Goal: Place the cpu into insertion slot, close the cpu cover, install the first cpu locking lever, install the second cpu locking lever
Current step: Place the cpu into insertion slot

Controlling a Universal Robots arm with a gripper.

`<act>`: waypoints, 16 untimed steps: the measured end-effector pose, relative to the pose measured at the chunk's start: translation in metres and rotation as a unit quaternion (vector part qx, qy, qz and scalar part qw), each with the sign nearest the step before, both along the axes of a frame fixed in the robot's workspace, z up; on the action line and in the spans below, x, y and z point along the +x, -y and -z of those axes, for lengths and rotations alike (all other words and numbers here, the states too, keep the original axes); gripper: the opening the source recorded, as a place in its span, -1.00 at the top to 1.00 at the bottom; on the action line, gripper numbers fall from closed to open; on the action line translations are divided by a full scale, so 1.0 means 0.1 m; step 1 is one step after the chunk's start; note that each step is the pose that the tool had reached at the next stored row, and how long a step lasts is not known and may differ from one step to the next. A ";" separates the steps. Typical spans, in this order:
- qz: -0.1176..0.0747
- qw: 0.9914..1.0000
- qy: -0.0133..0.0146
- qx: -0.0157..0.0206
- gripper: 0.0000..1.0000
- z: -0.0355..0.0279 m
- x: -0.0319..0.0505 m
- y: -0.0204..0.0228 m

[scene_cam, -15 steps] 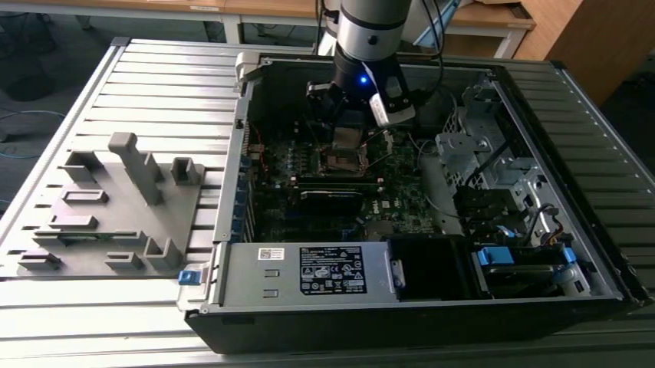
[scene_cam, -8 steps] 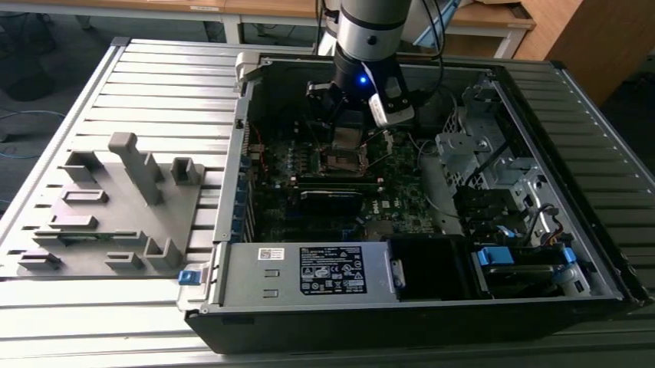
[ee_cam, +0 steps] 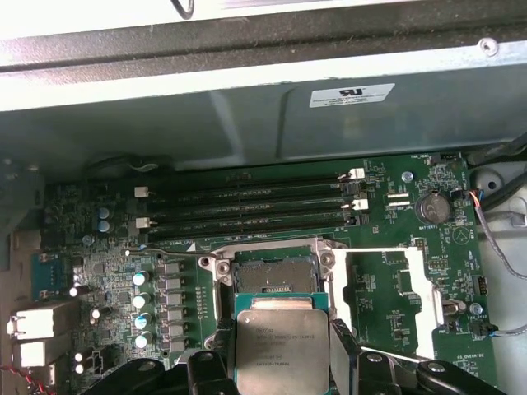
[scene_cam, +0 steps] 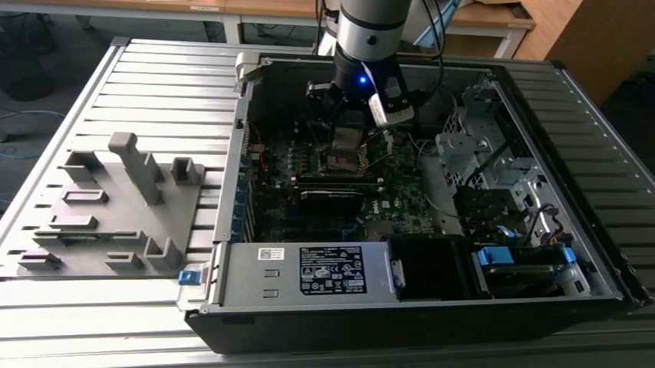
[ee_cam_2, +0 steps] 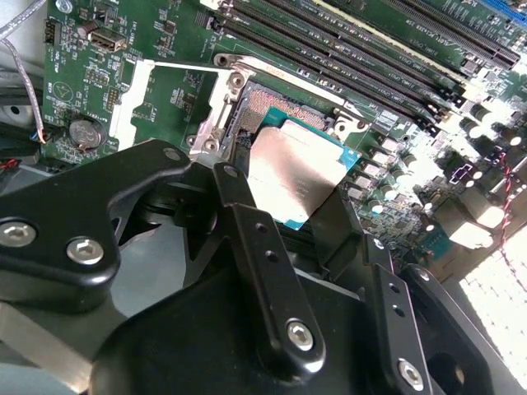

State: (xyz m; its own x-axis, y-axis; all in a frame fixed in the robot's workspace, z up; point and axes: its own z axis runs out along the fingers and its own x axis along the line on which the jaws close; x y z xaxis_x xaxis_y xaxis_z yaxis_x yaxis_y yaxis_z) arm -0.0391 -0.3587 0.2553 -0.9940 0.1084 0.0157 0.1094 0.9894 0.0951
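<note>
Clearly our gripper (ee_cam_2: 288, 185) pinches the cpu (ee_cam: 278, 341) by opposite edges near the insertion slot (ee_cam: 272, 273), so we want it level and squarely aligned.

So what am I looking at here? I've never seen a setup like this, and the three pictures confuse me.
It is one robot arm reaching into an open computer case that lies on a slatted metal table. The exterior view comes from a camera standing off the arm. Both wrist views come from cameras riding on the arm, and they look at the green motherboard. The jaws hold the cpu, a flat grey square chip, above its open socket. The cpu cover, a thin metal frame, is swung open beside the socket. On the exterior view's left, a grey holder rests on the table.
</note>
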 end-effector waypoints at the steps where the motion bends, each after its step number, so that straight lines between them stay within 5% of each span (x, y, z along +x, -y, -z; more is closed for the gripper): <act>1: 0.002 1.000 0.000 0.000 -0.08 0.000 0.000 0.000; 8: 0.038 0.999 0.000 0.000 -0.08 0.003 0.000 0.000; 16: 0.041 0.999 0.000 0.000 -0.08 0.003 0.000 0.000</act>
State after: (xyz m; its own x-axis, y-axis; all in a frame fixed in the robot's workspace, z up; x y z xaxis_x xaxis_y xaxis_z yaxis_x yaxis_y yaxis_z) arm -0.0391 -0.3587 0.2550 -0.9817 0.1897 0.0157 0.1904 0.9771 0.0951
